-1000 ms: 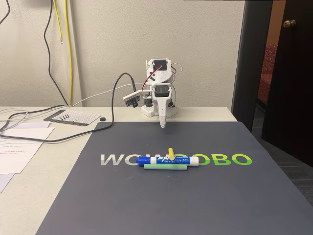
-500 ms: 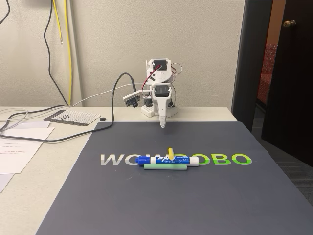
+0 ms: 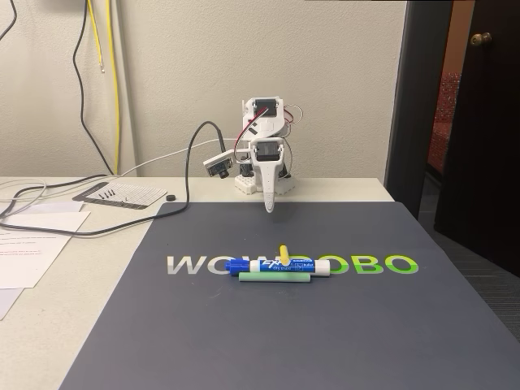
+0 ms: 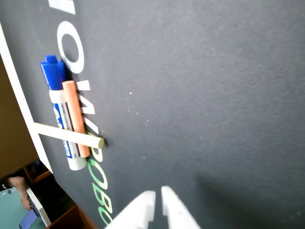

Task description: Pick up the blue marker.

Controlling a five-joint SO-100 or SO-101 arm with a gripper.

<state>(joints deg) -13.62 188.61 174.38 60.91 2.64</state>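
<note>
Pale wall and a dark doorway on the right frame a light surface [image 3: 49,325] covered by a large dark grey mat [image 3: 284,333] printed with white and green letters. At the far edge of the mat stands a small white robot arm [image 3: 264,150], folded upright, its claw [image 3: 269,207] pointing down just above the mat's far edge. In the wrist view the claw [image 4: 157,194] has its tips nearly pressed together, with only a thin slit between them, pinching nothing.

Well nearer the camera, at the mat's middle, lies the blue marker [image 3: 280,266], cap to the left in the fixed view. A thin green stick [image 3: 275,278] lies along its near side, touching or almost touching. A thin yellowish stick [image 3: 283,251] crosses over the marker.

Nothing has shifted over the last second: arm and objects sit exactly as before. The reach has likely not begun, and the claw must first spread.
</note>
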